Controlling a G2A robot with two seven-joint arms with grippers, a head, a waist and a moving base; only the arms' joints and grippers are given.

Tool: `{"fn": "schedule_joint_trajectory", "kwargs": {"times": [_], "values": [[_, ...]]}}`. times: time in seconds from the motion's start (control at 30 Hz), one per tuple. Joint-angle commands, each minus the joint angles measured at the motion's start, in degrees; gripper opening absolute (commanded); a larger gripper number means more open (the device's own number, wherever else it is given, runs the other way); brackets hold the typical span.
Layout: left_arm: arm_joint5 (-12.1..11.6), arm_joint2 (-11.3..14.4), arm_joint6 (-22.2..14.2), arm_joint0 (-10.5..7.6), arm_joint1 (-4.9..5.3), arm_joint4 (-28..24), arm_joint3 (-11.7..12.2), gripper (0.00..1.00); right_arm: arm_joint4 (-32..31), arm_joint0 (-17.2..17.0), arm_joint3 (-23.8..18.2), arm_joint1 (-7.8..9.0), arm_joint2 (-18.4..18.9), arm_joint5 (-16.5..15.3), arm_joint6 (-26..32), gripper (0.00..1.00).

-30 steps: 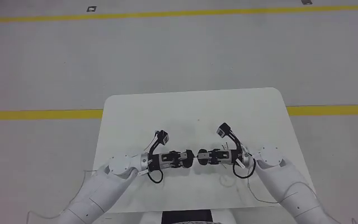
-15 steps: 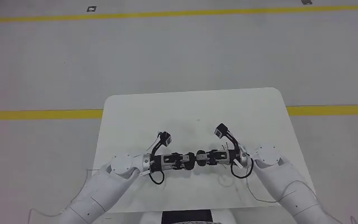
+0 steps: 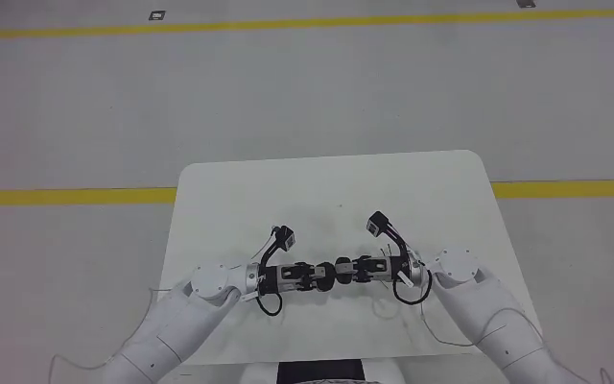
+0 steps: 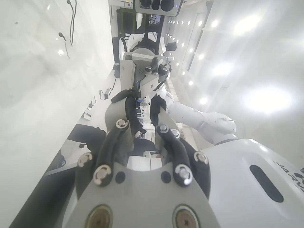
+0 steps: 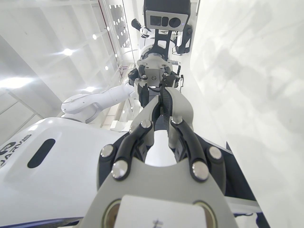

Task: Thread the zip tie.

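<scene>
Table (image 3: 230, 192): the two tools face tip to tip just 6 o'clock of its centre. The right gripper (image 5: 162, 100), at 3 o'clock, is clamped on the black zip tie (image 5: 164, 107). The left gripper (image 4: 142, 106), at 9 o'clock: grip cannot be told.

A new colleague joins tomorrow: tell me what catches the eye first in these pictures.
The left gripper and right gripper meet tip to tip above the near middle of the white table. A few black zip ties lie loose on the table.
</scene>
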Motion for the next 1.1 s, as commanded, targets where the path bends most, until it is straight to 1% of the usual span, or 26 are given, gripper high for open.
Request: {"fn": "schedule_joint_trajectory", "kwargs": {"times": [0.0,0.43,0.5,0.83,0.93,1.07], "values": [[-0.04,0.04,0.07,-0.01,0.03,-0.06,0.05,0.13,-0.05,0.0,-0.04,0.03,-0.03,0.1,-0.13,0.0],[0.1,0.46,0.09,-0.32,0.18,-0.24,0.35,0.11,0.03,0.06,-0.19,0.17,-0.33,-0.06,-0.4,0.0],[0.13,0.55,0.1,-0.39,0.2,-0.27,0.45,0.09,0.05,0.09,-0.2,0.19,-0.37,-0.11,-0.41,0.0],[0.25,0.93,0.58,-0.64,0.23,-0.54,0.76,0.05,0.01,-0.03,-0.53,0.35,-0.44,-0.57,-0.33,0.0],[0.22,1.01,0.69,-0.69,0.25,-0.59,0.8,0.05,0.0,-0.1,-0.6,0.42,-0.39,-0.73,-0.2,0.0],[0.03,1.04,1.1,-0.69,0.27,-0.8,0.82,0.09,-0.09,-0.13,-0.7,0.5,-0.38,-0.77,-0.13,0.0]]}}
